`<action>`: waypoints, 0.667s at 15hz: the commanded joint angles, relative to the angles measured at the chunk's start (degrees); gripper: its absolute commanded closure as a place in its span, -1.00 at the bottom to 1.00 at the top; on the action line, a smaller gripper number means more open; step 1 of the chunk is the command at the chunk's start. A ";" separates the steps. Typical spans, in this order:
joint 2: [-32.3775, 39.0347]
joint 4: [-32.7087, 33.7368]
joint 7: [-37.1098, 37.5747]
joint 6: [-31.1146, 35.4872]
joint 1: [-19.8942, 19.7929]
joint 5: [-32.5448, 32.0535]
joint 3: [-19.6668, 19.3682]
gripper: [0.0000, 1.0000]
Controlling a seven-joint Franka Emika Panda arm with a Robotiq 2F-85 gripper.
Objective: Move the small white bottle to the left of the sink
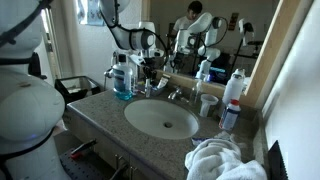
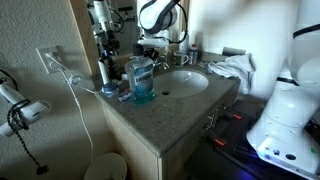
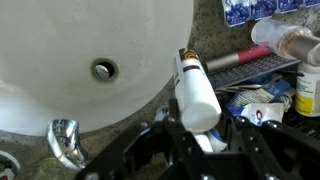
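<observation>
The small white bottle (image 3: 196, 92) has a dark-and-gold cap end and lies lengthwise between my fingers in the wrist view. My gripper (image 3: 200, 125) is shut on it. It holds the bottle over the speckled counter beside the oval white sink (image 3: 60, 40), near the chrome faucet (image 3: 62, 140). In both exterior views my gripper (image 1: 150, 62) (image 2: 150, 48) hangs at the back of the counter, between the sink (image 1: 160, 120) (image 2: 185, 80) and a blue mouthwash bottle (image 1: 123, 78) (image 2: 141, 80). The bottle itself is too small to make out there.
Toothpaste tubes and a toothbrush (image 3: 255, 62) clutter the counter beside the bottle. A crumpled white towel (image 1: 220, 160) lies at one end of the sink. A red-capped white bottle (image 1: 233, 88) and a cup (image 1: 207, 103) stand by the mirror. The wall is close behind.
</observation>
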 commanded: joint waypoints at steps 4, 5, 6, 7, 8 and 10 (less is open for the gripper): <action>0.35 0.81 1.26 -0.94 1.05 0.10 0.71 0.74; 0.44 0.96 1.22 -1.02 1.19 0.10 0.86 0.74; 0.56 1.15 1.28 -1.08 1.44 0.02 0.94 0.74; 0.64 1.25 1.33 -1.10 1.69 -0.06 1.02 0.74; 0.75 1.38 1.34 -1.12 1.92 -0.13 1.10 0.74; 1.03 1.62 1.51 -1.14 2.40 -0.38 1.18 0.74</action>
